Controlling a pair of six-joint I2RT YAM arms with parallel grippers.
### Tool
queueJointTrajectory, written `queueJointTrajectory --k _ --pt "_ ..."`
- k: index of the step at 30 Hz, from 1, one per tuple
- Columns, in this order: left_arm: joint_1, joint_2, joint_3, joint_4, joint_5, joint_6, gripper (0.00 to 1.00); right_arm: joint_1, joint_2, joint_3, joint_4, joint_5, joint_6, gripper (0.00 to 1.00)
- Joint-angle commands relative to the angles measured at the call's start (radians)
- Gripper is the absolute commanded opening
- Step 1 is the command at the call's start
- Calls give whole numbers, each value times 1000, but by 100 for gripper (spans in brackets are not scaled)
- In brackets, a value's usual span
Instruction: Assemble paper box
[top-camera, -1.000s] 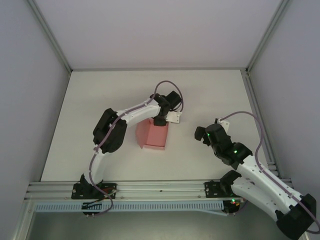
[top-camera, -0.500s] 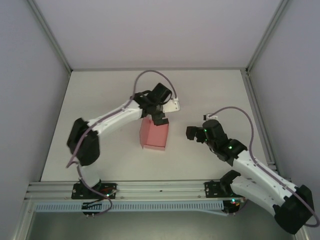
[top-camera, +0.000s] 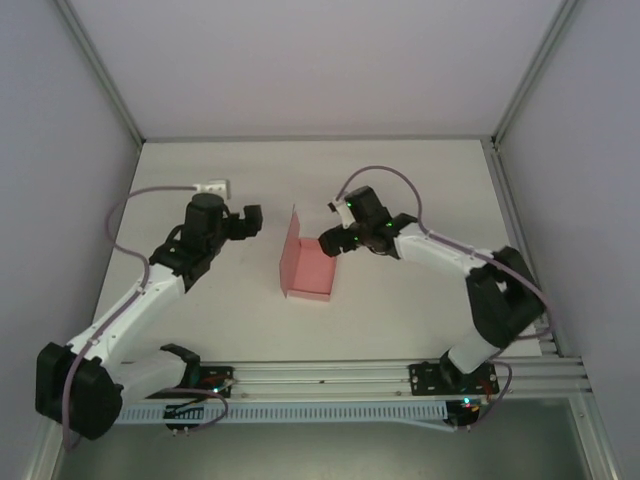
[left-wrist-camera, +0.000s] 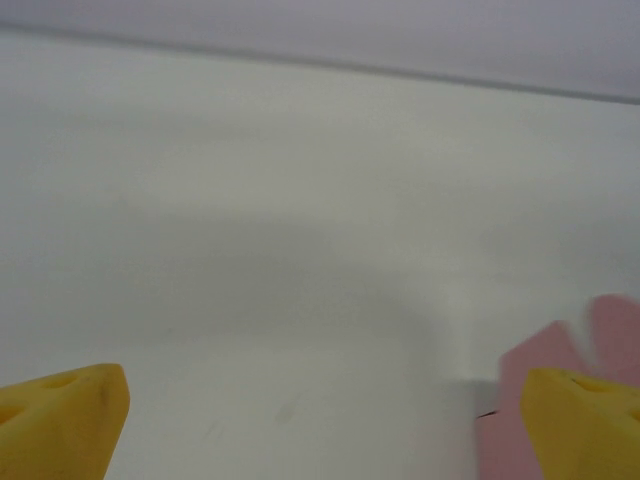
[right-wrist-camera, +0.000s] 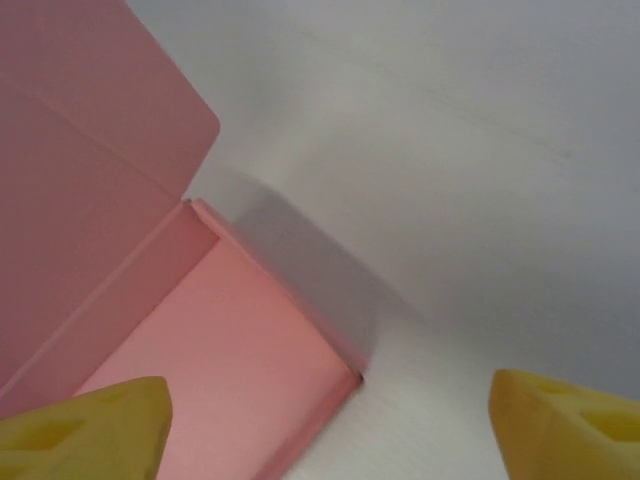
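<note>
A: Box (top-camera: 308, 268)?
B: Mid-table (top-camera: 420, 180), top open, one flap upright on its left side. Bare table all round, walls well off.
A: Grippers?
B: Left gripper (top-camera: 250, 222) sits left of the box, well apart from it, spread wide, nothing held. Right gripper (top-camera: 330, 243) is at the box's far right corner, also spread. Right wrist view: one finger (right-wrist-camera: 80, 430) over the pink inside, the other over table.
A: Unclear?
B: Left wrist view is blurry, box cut off. Can't tell whether the right fingers touch the card.

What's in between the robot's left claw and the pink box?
Nothing, just bare white table. The top view shows that gap between the left gripper and the paper box; they are apart.
</note>
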Motion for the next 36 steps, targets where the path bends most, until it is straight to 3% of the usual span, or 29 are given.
queueJointTrajectory --k 1,8,17,20,24,27,30,36 --pt "26 -77 -45 -22 -53 -144 100 18 119 100 -61 -38 -114 77" --pt "31 -151 -83 -68 -120 -139 100 45 272 192 -49 -27 -106 63" --pt "31 -162 -86 -58 -118 -127 100 64 284 184 19 102 -5 14" --pt "31 -170 -85 -52 -116 -129 100 81 237 146 -3 219 90 5" --pt "31 -185 -93 -37 -116 -137 100 104 154 67 -85 450 390 1" --pt "31 -187 -95 -22 -107 -132 100 116 122 20 -162 508 609 0" --pt "31 -175 -95 -4 -75 -114 100 150 127 4 -215 533 713 0" --pt "31 -109 -88 42 34 -66 100 186 139 -8 -204 537 713 2"
